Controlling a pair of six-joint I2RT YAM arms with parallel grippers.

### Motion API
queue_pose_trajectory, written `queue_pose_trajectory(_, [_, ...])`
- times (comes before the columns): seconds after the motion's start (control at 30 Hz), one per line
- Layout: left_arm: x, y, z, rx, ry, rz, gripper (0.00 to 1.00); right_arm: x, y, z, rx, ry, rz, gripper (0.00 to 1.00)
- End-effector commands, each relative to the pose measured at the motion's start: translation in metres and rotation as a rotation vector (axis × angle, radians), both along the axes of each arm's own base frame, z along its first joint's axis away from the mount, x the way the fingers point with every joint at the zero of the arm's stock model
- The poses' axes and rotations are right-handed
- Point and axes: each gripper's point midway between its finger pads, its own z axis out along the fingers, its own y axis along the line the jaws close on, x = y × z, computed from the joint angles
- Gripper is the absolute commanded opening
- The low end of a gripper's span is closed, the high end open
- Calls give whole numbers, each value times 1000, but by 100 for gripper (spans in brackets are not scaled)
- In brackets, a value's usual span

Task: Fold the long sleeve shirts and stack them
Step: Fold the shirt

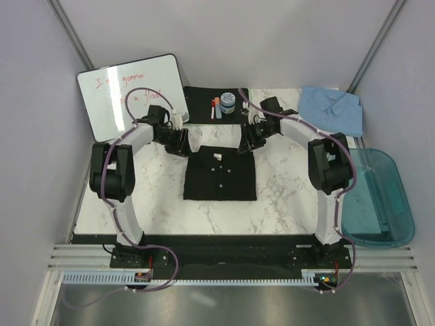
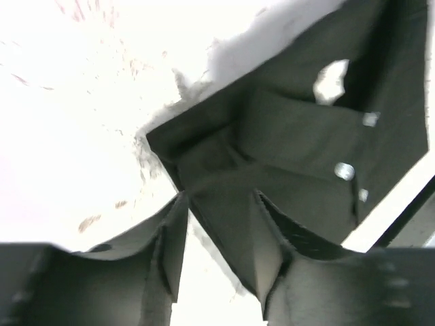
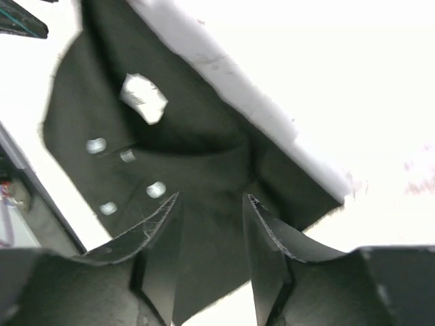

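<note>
Shirts first: from my screen the black shirt (image 1: 219, 176) lies folded into a rough square on the marble table (image 1: 285, 197), collar toward the far edge and button front facing up. The light blue shirt (image 1: 331, 110) lies well apart from it, off to its far right at the table's back corner, collar showing. My left gripper (image 1: 179, 143) hangs at the black shirt's far left corner and my right gripper (image 1: 248, 138) at its far right corner, one on each side of the collar. On the left wrist feed the jaws stand partly apart, with the shirt's corner and a strip of bare table visible through the gap; nothing is pinched between the fingers (image 2: 173, 238). The right wrist feed shows the same: jaws partly apart over the other corner, dark cloth and pale buttons (image 3: 155, 189) below, nothing held. I cannot tell from either feed whether the fingertips touch the fabric. Just beyond the black shirt's collar sits a black mat (image 1: 198, 102) carrying a small round jar (image 1: 228, 103) and two small tubes (image 1: 215, 109). A whiteboard (image 1: 129, 92) leans off to the shirt's far left, and a teal bin (image 1: 377, 200) sits well to its right, past the table edge.
</note>
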Motion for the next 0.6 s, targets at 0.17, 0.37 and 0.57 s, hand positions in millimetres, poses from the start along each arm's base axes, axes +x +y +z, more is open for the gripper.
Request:
queue_pose_trajectory(0.17, [-51, -72, 130, 305, -812, -422, 83, -45, -50, 85, 207, -3, -251, 61])
queue_pose_trajectory(0.37, [-118, -151, 81, 454, -1029, -754, 81, -62, -96, 67, 259, 58, -441, 83])
queue_pose_trajectory(0.57, [-157, -217, 51, 443, -1111, -919, 69, -74, -107, 43, 238, 138, -519, 88])
